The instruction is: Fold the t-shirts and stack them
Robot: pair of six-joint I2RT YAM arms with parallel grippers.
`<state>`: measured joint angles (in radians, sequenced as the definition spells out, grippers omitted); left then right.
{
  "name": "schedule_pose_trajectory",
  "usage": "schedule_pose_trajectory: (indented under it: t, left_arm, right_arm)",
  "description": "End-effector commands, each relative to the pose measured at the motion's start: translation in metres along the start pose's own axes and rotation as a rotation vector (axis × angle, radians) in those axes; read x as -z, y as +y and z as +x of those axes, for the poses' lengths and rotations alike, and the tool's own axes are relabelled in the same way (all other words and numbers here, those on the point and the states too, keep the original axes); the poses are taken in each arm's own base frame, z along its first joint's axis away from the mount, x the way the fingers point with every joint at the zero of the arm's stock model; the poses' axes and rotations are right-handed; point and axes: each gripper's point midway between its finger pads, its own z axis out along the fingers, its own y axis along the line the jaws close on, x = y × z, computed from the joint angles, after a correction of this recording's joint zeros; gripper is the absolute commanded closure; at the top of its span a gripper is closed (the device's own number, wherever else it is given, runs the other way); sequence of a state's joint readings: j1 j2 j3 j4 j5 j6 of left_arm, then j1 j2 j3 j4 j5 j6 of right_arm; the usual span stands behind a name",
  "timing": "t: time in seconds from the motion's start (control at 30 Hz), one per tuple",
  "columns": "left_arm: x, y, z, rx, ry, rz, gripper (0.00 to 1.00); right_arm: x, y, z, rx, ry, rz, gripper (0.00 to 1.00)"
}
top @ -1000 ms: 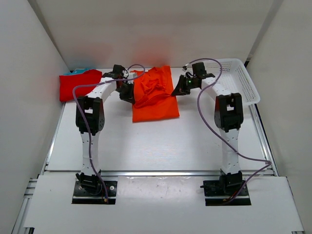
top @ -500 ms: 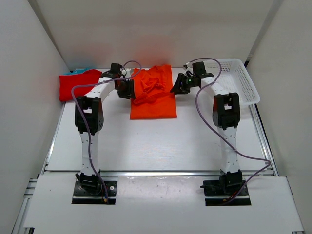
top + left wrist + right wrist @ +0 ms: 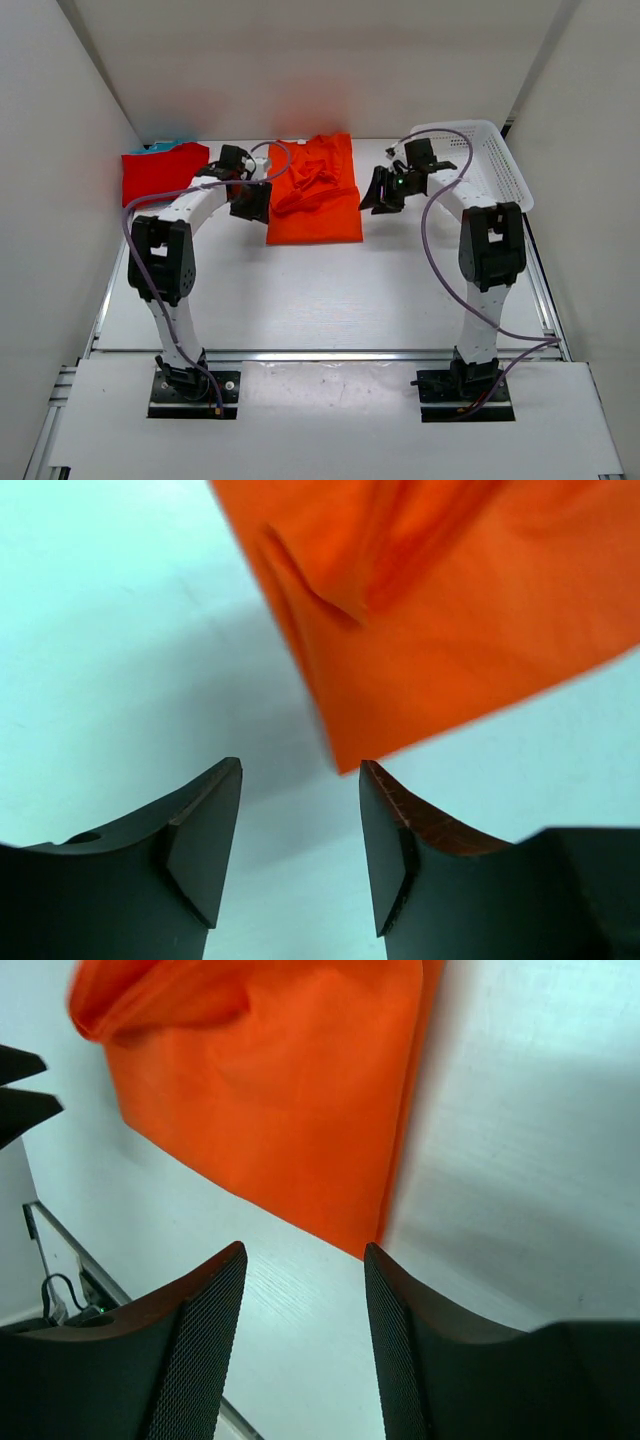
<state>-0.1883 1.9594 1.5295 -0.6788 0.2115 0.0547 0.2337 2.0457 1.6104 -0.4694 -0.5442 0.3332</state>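
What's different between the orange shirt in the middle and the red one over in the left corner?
The orange t-shirt lies between the left end effector and the right end effector; the red t-shirt sits in the far left corner. The orange one spreads wider and is rumpled at its far end; the red one is a smaller, tidier bundle. Both are plain cloth, and neither is gripped.

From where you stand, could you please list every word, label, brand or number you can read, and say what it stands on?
There is none: no view shows any legible writing. The orange t-shirt, the red t-shirt and the white basket all look plain and unmarked.
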Motion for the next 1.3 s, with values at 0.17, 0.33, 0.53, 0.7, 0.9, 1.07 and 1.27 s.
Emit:
schedule_pose_trajectory:
  t: [0.17, 0.33, 0.53, 0.7, 0.9, 1.07, 1.27]
  left_arm:
    - [-0.007, -0.033, 0.011, -0.02, 0.014, 0.063, 0.29]
    - [-0.027, -0.039, 0.032, -0.021, 0.08, 0.05, 0.29]
    - [-0.043, -0.039, 0.047, -0.021, 0.12, 0.045, 0.3]
    - [-0.053, -0.047, 0.053, 0.006, 0.153, 0.066, 0.53]
    - [-0.055, -0.055, 0.049, 0.008, 0.145, 0.094, 0.83]
    - [-0.055, -0.057, 0.056, -0.009, 0.156, 0.088, 1.0]
    - [-0.03, -0.051, 0.084, -0.002, 0.193, 0.07, 1.0]
  right_arm:
    - [-0.036, -0.006, 0.033, -0.11, 0.092, -0.06, 0.41]
    - [-0.046, -0.019, 0.049, -0.123, 0.13, 0.007, 0.4]
    - [-0.051, -0.025, 0.081, -0.163, 0.213, 0.02, 0.39]
    - [-0.051, -0.028, 0.102, -0.213, 0.249, 0.003, 0.41]
    - [-0.055, -0.028, 0.095, -0.221, 0.225, -0.057, 0.73]
    - [-0.052, -0.025, 0.092, -0.228, 0.212, -0.07, 1.0]
    - [-0.028, -0.019, 0.108, -0.226, 0.234, -0.068, 0.99]
